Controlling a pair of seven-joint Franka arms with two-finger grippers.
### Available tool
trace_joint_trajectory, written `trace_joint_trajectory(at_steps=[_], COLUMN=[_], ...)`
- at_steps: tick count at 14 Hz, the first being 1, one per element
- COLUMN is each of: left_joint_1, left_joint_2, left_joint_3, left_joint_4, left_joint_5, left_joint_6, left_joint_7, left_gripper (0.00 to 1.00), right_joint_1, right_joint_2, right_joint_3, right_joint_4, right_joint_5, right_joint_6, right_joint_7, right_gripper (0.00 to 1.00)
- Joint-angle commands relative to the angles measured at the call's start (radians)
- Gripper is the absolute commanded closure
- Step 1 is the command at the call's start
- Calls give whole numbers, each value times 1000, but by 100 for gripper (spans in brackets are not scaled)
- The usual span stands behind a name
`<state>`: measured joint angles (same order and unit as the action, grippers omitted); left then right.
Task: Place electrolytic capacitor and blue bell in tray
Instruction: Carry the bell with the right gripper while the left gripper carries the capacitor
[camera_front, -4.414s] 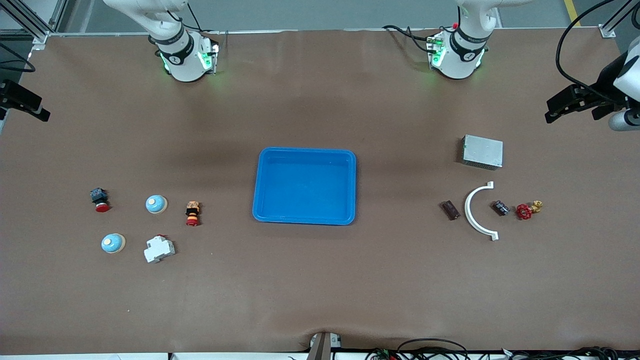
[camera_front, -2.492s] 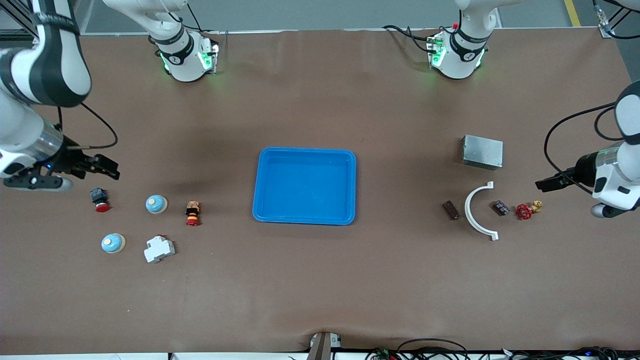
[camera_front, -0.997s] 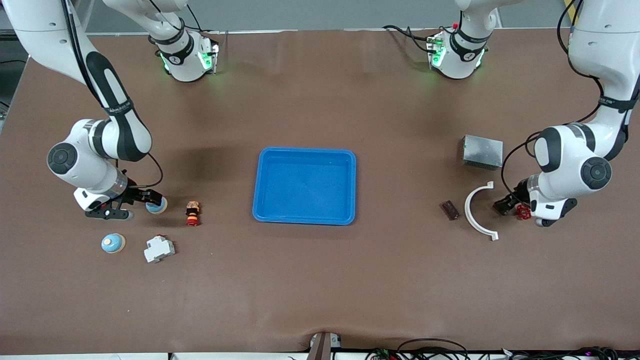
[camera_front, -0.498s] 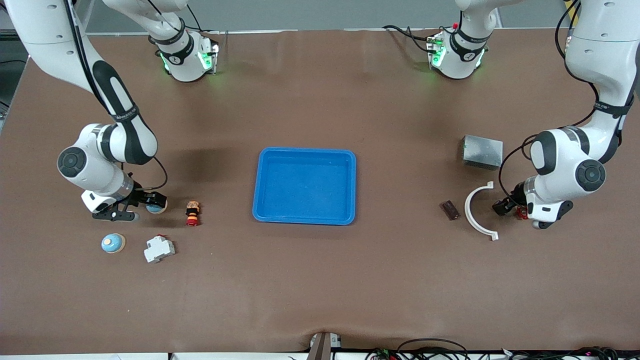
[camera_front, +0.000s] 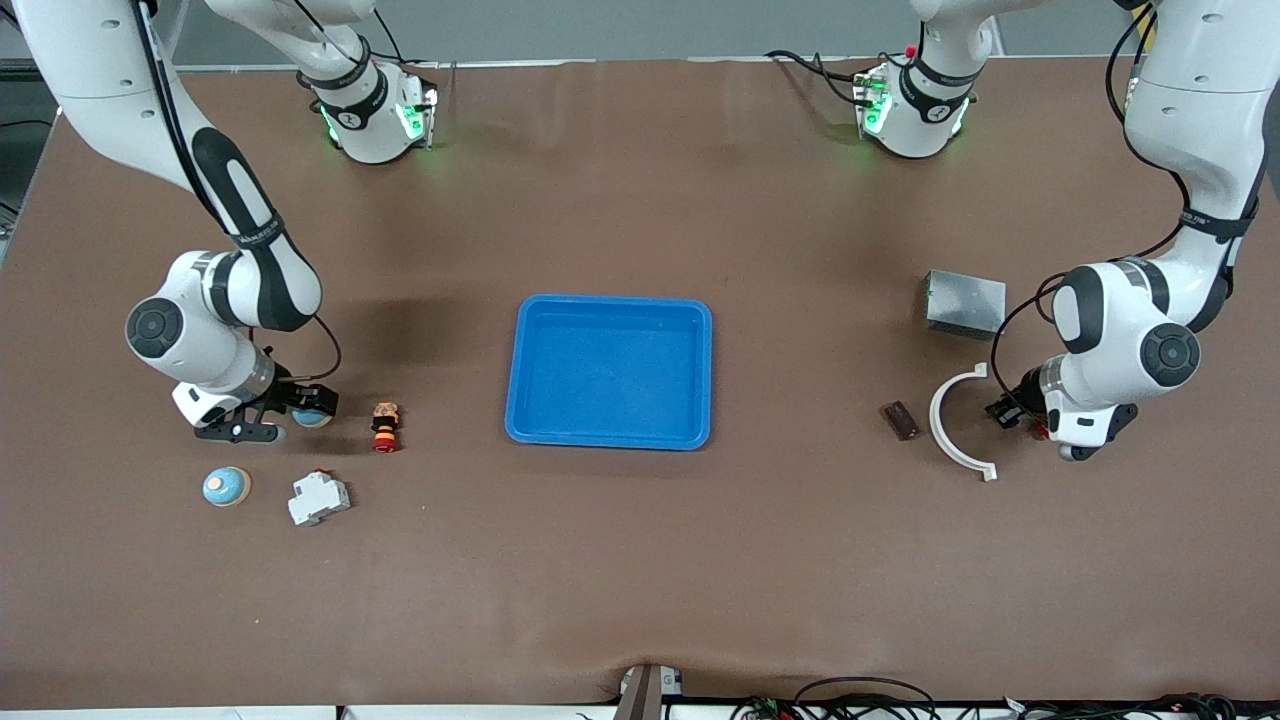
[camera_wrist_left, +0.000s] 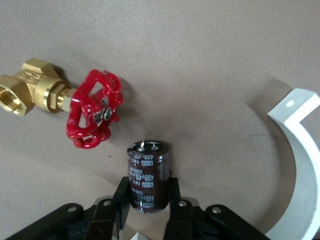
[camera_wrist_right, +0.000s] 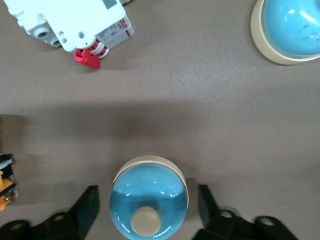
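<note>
My left gripper is clamped on the dark-brown cylindrical electrolytic capacitor, ready to carry it to the shallow bright-blue plastic tray. My right gripper straddles the nearer-to-tray of 2 light-blue domed bells, its fingers apart and not touching it.

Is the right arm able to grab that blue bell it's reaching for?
Probably yes. The right gripper is down at the table with one finger on each side of the blue bell. Its jaws are open with gaps showing, and nothing crowds the bell.
</note>
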<state>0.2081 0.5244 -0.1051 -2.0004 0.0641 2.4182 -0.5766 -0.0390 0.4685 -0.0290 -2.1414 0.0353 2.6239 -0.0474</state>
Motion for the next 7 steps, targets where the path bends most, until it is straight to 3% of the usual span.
trace_joint_trajectory(at_steps=[1,5,7], left_joint_1=[1,-1,-3], left_joint_2=[-49,-89,-81], left_joint_3=[-8,-79,-146], left_joint_4=[23,84,124], left_joint_5=[20,13,11], left_joint_6=[-83,-218,-225], left_joint_7=[-26,-45,-127], left_gripper=[100,100,100], right_joint_1=[1,7,31], right_joint_2=[-7,-31,-92], right_joint_3=[6,12,15], right_joint_4=[-14,-3,36], right_joint_5=[20,20,20], right_joint_6=[10,-25,-170], right_joint_7=[-3,-3,20], right_gripper=[100,100,100])
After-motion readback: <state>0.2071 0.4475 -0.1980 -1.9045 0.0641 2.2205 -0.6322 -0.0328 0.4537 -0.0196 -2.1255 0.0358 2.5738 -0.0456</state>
